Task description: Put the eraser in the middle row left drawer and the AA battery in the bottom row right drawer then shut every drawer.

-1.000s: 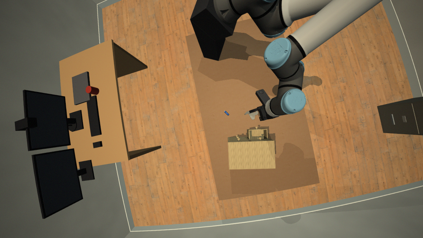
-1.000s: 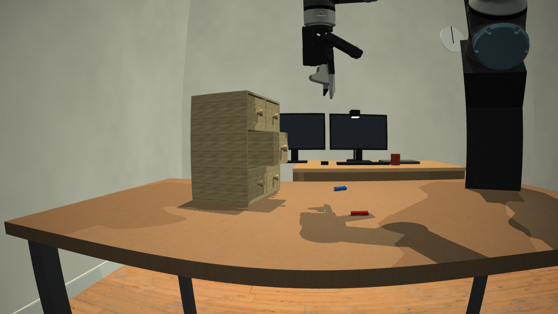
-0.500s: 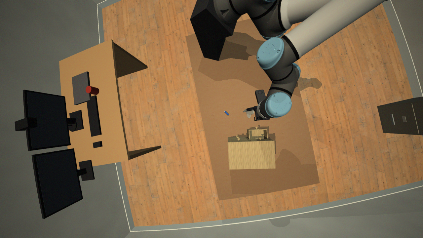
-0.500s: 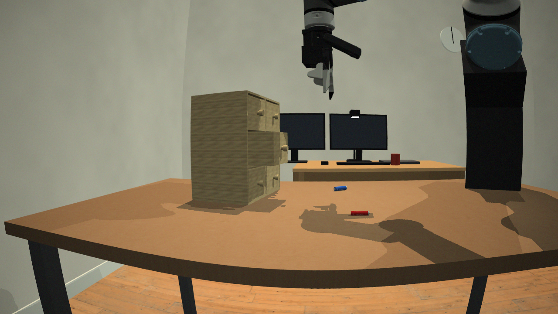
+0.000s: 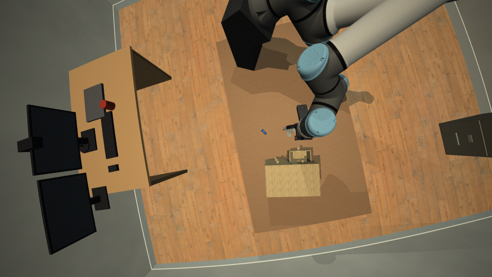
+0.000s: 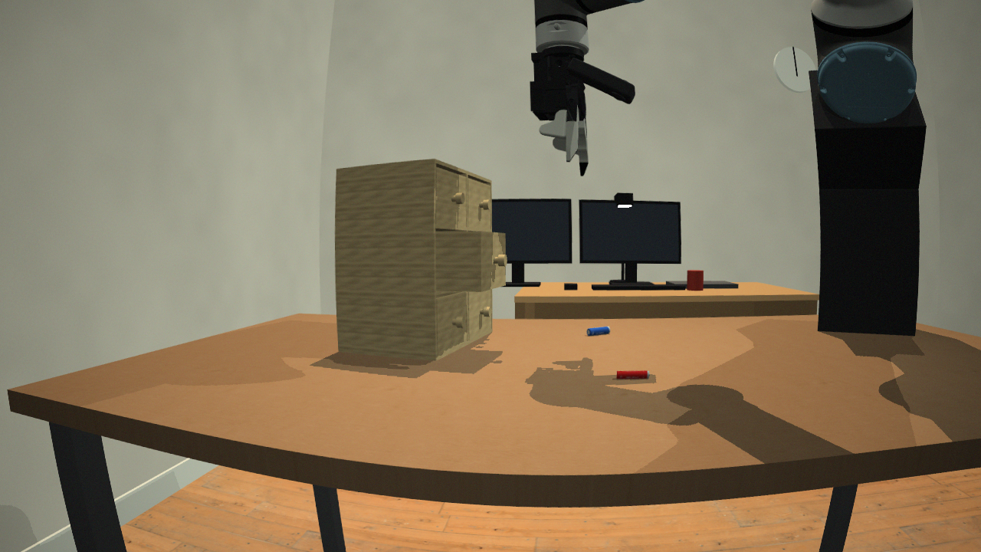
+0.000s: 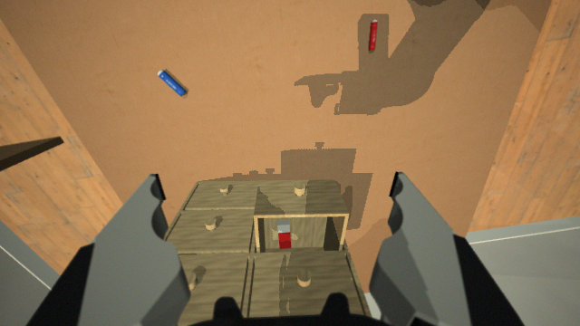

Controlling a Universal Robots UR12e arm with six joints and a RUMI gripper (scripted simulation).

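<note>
Wrist view shows the eraser (image 7: 284, 237), or what looks like it, lying inside the open middle-left drawer (image 5: 299, 150) (image 6: 463, 261) (image 7: 301, 215). The gripper (image 5: 286, 132) (image 6: 576, 164) (image 7: 280, 174) hovers with its jaws spread wide, holding nothing. The blue cell (image 5: 263, 131) (image 6: 598, 330) (image 7: 172, 82) is probably the AA battery; the thinner red cell (image 6: 631, 374) (image 7: 372, 35) could be mistaken for it.

With no stops, a hard pull could bring a drawer out entirely; an off-centre push could turn the chest (image 5: 292, 181) (image 6: 385, 261) (image 7: 217, 244). The open drawer overhangs the bottom row's left side, so a low approach might clip its edge. Open room lies around the blue cell, well apart from the chest, and the bottom-right knob (image 6: 485, 310) (image 7: 224, 190) has no drawer jutting directly above it.

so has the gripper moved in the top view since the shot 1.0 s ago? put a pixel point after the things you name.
Yes. Judged against the chest (image 5: 292, 181) (image 6: 385, 261) (image 7: 217, 237), the gripper (image 5: 286, 132) (image 6: 575, 167) (image 7: 280, 174) has shifted toward the desk (image 5: 125, 144) (image 6: 754, 295) (image 7: 27, 151), its body more than its fingertips.
</note>
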